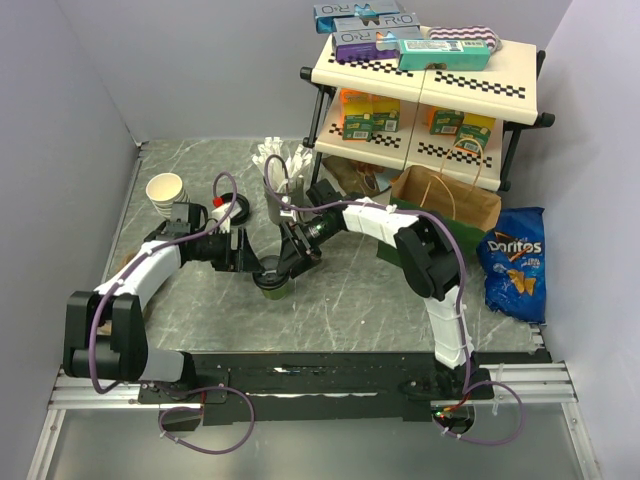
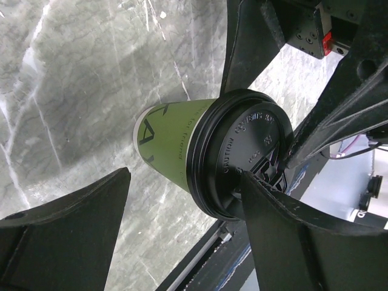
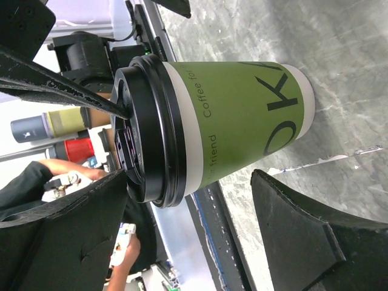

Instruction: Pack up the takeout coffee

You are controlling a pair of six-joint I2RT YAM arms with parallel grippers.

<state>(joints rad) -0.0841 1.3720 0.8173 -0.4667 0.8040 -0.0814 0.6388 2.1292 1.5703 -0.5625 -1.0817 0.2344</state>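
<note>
- The takeout coffee (image 1: 273,288) stands upright on the surface (image 1: 350,305), well left of the brown paper bag (image 1: 447,198).
- Right tool (image 1: 291,264): spread, straddling the cup, one finger clear of it.
- Left tool (image 1: 245,256): spread, at the cup's side away from the bag.

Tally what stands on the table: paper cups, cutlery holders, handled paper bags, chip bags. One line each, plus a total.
Paper cups: 1 green lidded cup, plus a stack of cream lidless cups
Cutlery holders: 1, the grey cutlery holder
Handled paper bags: 1, the brown paper bag
Chip bags: 1, the Doritos bag
Total: 4, plus the stack of cups
</note>
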